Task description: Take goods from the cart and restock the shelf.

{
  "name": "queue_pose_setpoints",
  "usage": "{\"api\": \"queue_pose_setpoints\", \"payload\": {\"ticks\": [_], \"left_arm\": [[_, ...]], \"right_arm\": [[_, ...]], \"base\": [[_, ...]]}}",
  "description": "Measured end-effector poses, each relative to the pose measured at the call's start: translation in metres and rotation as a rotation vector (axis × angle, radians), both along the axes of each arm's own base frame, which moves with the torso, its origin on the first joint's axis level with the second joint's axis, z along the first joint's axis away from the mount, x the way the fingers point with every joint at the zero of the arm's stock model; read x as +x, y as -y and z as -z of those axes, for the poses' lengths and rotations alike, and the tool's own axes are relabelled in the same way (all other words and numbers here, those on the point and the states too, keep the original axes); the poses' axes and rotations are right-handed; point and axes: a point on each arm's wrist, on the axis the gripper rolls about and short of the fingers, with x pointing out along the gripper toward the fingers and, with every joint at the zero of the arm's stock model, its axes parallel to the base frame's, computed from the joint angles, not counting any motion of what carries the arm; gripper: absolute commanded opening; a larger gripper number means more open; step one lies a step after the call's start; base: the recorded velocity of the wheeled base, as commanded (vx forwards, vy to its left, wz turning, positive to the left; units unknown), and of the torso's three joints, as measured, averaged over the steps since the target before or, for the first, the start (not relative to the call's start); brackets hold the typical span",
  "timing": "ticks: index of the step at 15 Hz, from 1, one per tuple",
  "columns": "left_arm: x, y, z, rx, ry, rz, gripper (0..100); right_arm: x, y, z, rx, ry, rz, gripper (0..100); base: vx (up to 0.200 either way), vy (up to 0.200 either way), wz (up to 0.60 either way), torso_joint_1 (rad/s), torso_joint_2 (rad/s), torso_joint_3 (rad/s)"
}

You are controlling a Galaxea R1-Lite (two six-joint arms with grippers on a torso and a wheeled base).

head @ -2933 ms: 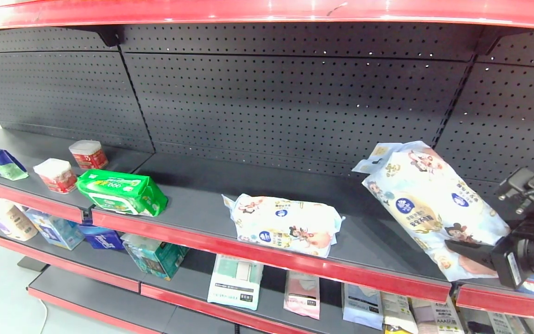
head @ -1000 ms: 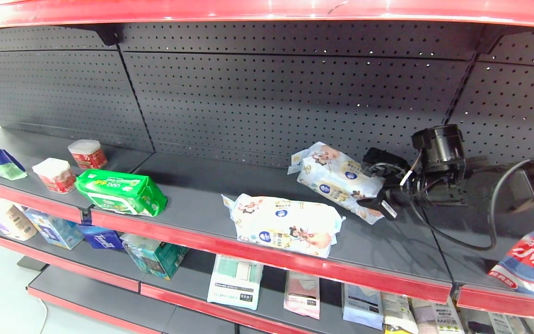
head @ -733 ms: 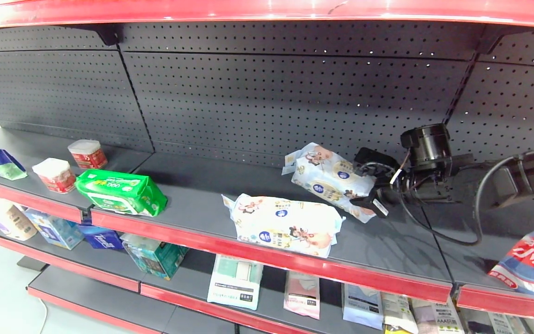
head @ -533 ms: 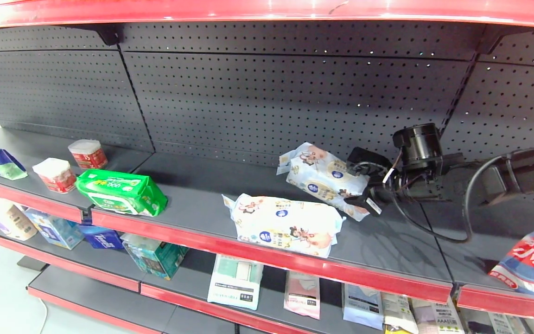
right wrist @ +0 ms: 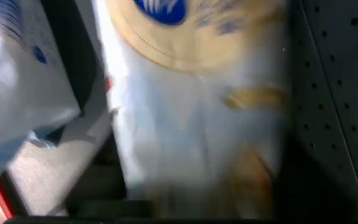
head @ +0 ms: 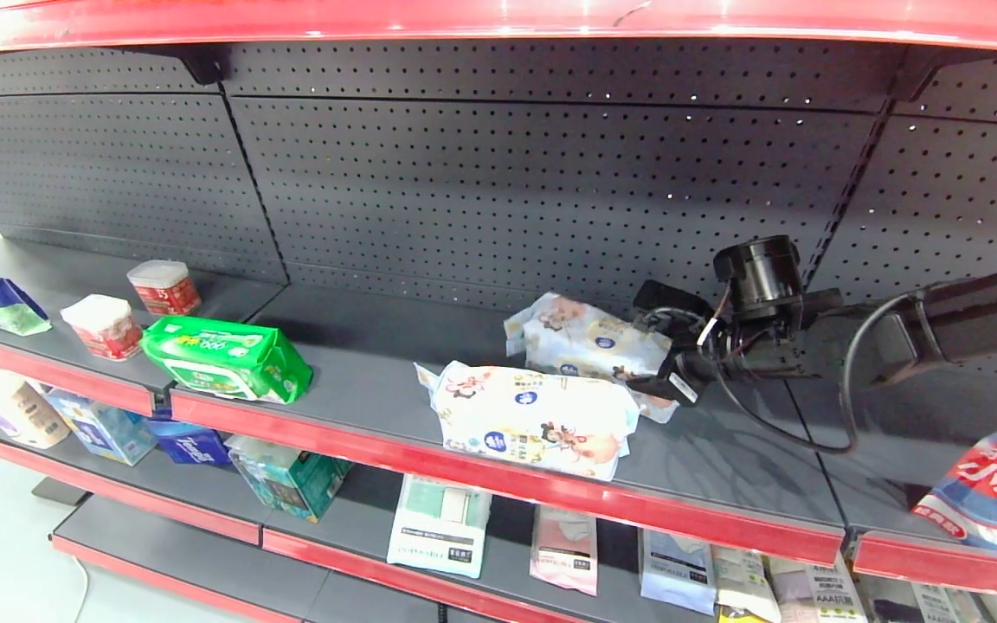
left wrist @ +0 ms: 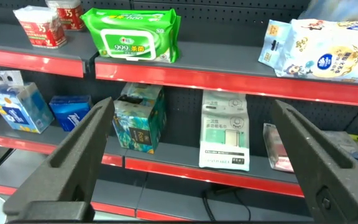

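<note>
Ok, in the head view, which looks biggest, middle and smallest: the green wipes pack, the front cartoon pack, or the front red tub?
Largest to smallest, as they look:
1. front cartoon pack
2. green wipes pack
3. front red tub, clearly the smallest

I see the shelf (head: 360, 381) in dark grey with a red front lip, its back panel (head: 507, 190) black and dotted with holes. The rear pack (head: 589, 344) and front pack (head: 533, 420) are pale blue-white with cartoon prints. The wipes pack (head: 226, 356) is bright green; two tubs (head: 105, 327) are red and white.
</note>
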Motion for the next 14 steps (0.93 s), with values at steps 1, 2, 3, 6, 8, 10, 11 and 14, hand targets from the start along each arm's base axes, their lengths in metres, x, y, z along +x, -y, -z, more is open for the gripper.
{"api": "queue_pose_setpoints", "payload": {"ticks": [1,2,3,6,8,10,11,14], "left_arm": [[0.000,0.000,0.000,0.000,0.000,0.000,100],[0.000,0.000,0.000,0.000,0.000,0.000,100],[0.000,0.000,0.000,0.000,0.000,0.000,100],[0.000,0.000,0.000,0.000,0.000,0.000,100],[0.000,0.000,0.000,0.000,0.000,0.000,100],[0.000,0.000,0.000,0.000,0.000,0.000,100],[0.000,0.000,0.000,0.000,0.000,0.000,100],[0.000,0.000,0.000,0.000,-0.001,0.000,100]], "right_arm": [[0.000,-0.001,0.000,0.000,0.000,-0.002,100],[0.000,-0.002,0.000,-0.001,0.000,-0.004,100],[0.000,-0.003,0.001,-0.001,0.000,-0.006,100],[0.000,-0.001,0.001,-0.026,0.008,0.036,100],[-0.004,0.006,0.002,-0.043,0.002,0.076,100],[-0.008,0.013,-0.001,-0.060,0.011,0.115,100],[-0.008,0.015,-0.003,-0.071,0.018,0.138,100],[-0.010,0.018,-0.006,-0.091,0.030,0.173,100]], "base": [[0.000,0.000,0.00,0.000,0.00,0.000],[0.000,0.000,0.00,0.000,0.00,0.000],[0.000,0.000,0.00,0.000,0.00,0.000],[0.000,0.000,0.00,0.000,0.00,0.000],[0.000,0.000,0.00,0.000,0.00,0.000],[0.000,0.000,0.00,0.000,0.00,0.000],[0.000,0.000,0.00,0.000,0.00,0.000],[0.000,0.000,0.00,0.000,0.00,0.000]]}}
